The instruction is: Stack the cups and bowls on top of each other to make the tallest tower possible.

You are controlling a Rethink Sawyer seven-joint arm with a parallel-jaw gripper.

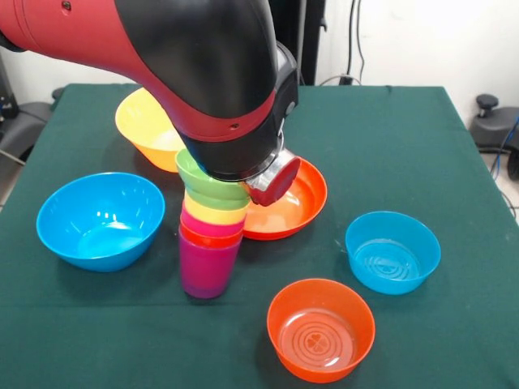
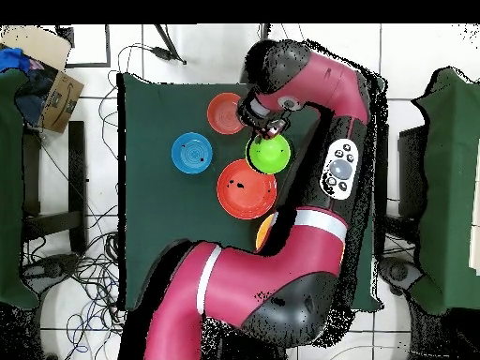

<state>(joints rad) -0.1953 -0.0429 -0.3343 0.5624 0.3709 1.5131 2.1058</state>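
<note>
The tower (image 1: 209, 251) stands at the middle of the table: a purple base cup (image 1: 208, 271) with orange-red, crimson and yellow (image 1: 215, 214) rims showing above it. The small green bowl (image 1: 204, 183) sits tilted on top, right under the arm's wrist (image 1: 243, 138). In the overhead view the gripper (image 2: 266, 127) is at the rim of the green bowl (image 2: 270, 153). The gripper shows below the wrist in the front view.
Around the tower are a large orange-yellow bowl (image 1: 144, 130), a large blue bowl (image 1: 99, 220), a wide red-orange bowl (image 1: 296, 203), a small blue bowl (image 1: 392, 251) and a small translucent orange bowl (image 1: 320, 328). The arm hangs low over the table's far half.
</note>
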